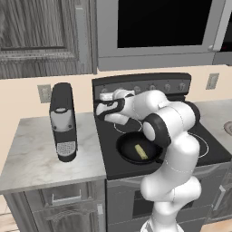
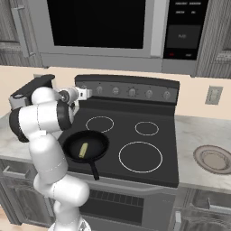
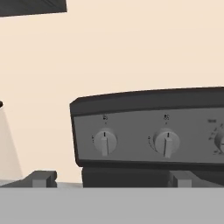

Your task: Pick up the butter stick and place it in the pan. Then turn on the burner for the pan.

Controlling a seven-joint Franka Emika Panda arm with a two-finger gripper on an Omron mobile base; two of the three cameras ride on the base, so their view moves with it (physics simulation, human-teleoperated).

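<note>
With the butter stick [image 2: 83,150] already lying in the pan [image 2: 85,145], the wide-open, empty pincer [image 3: 109,179] should be centred on the leftmost knob [image 3: 104,141] before being closed.

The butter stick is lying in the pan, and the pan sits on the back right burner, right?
Not quite. The butter stick does lie in the pan, but the pan sits on the front left burner, as the right base view shows.

Pale yellow butter stick [image 1: 141,152] flat inside black pan [image 1: 126,153] on front-left burner, handle toward front.
</note>
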